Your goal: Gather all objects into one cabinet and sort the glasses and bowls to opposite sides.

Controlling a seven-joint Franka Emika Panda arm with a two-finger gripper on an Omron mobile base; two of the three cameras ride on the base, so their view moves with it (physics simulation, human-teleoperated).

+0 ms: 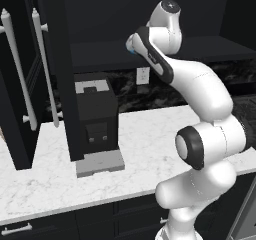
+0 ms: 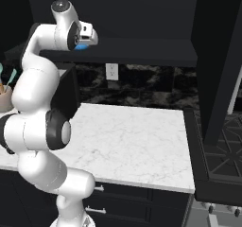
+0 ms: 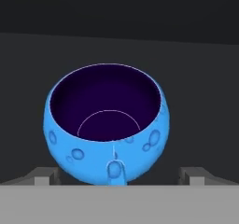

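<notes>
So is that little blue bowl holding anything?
Empty. The hand view looks straight into the blue bowl: only its dark purple inside and bare bottom show. It stands upright.

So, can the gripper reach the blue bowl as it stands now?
Probably yes. In the hand view the blue bowl sits upright between the open gripper fingertips, one at each side, and nothing stands between them.

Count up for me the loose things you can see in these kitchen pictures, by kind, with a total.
Blue bowl: 1
Coffee machine: 1
Utensil pot: 1
Total: 3
</notes>
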